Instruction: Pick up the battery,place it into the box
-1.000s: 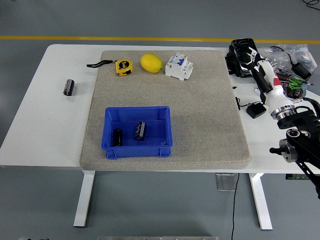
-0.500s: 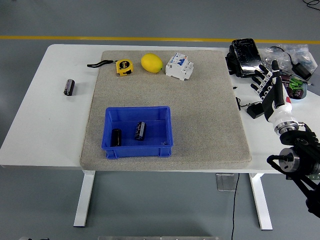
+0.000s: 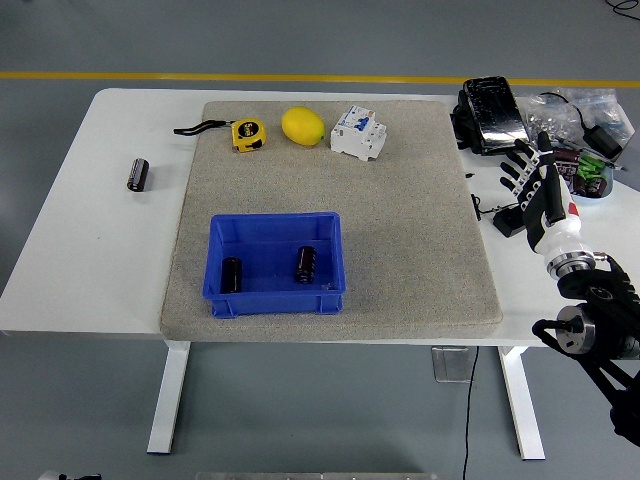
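Right hand hangs over the right edge of the bench, fingers spread and holding nothing. Only a small bit of the left arm in sight.

Here's the worry: the loose battery lies way over on the bare left side of the bench, off the grey mat, and the only hand showing is at the opposite end. A reach right across would have to sweep over the blue box, or over the row at the back — tape measure, lemon, white breaker — and a low arm could clip any of them. The battery is a small round cylinder on its side on smooth bench, so a sloppy touch could send it rolling toward the edge.

Two batteries already sit in the box, one to the left and one nearer the middle. Battery and fingers: well apart, mat and box between them.
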Controlling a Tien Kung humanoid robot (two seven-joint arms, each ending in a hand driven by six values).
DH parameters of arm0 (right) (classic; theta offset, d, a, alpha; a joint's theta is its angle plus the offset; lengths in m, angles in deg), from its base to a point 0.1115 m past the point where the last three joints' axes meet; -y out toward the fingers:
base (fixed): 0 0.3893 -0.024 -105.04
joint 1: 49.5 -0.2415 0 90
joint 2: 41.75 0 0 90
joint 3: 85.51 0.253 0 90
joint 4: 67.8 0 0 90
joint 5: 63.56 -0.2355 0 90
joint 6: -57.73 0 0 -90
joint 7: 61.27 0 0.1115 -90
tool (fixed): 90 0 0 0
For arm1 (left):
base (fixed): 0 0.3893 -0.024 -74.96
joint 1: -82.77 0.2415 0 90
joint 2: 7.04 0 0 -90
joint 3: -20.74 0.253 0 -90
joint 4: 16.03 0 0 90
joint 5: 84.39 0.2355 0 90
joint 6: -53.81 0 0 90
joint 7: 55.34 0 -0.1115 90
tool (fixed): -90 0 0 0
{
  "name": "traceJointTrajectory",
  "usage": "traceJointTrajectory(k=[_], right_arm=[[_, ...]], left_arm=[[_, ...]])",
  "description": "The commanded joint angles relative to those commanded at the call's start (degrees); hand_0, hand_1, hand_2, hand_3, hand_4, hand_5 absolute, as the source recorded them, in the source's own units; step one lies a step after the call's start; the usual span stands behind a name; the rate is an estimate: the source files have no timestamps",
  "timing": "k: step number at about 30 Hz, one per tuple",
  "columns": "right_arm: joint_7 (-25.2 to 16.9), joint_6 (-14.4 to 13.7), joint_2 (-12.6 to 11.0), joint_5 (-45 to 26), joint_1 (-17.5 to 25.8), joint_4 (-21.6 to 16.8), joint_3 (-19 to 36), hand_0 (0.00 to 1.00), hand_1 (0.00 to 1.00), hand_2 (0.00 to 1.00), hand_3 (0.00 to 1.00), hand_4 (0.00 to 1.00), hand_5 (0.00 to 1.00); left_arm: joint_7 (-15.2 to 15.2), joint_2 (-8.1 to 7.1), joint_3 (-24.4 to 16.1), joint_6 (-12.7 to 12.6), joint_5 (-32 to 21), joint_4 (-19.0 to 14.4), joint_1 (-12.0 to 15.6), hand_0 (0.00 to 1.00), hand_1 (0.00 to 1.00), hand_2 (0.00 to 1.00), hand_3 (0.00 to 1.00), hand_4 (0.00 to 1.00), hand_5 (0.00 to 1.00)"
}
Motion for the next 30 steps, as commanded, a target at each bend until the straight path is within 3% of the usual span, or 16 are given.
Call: traceJointTrajectory(k=[21,23,24,30], right_arm=[[0.15,0.57,-0.61,1.98,0.98,-1.23,0.14,0.911,0.855,0.865,0.882,0.998,0.998],[0.23,0.57,-0.6,2.07,1.06,-1.22,0.03,0.911,0.855,0.865,0.882,0.998,0.998],[0.25,0.58,-0.6,2.1,1.07,-1.23,-0.01,0.897,0.853,0.86,0.874,0.998,0.998],[0.37,0.75,-0.39,2.36,1.26,-1.12,-0.29,0.897,0.853,0.86,0.874,0.998,0.998]], left_arm=[[0.31,0.65,0.58,-0.04,0.2,0.12,-0.24,0.701,0.682,0.725,0.595,0.608,0.487],[0.25,0.78,0.45,0.34,0.79,0.13,-0.18,0.701,0.682,0.725,0.595,0.608,0.487],[0.21,0.81,0.46,0.51,0.96,0.12,-0.16,0.715,0.716,0.772,0.602,0.605,0.478],[-0.83,1.05,-0.06,3.13,2.4,0.33,0.07,0.715,0.716,0.772,0.602,0.605,0.478]])
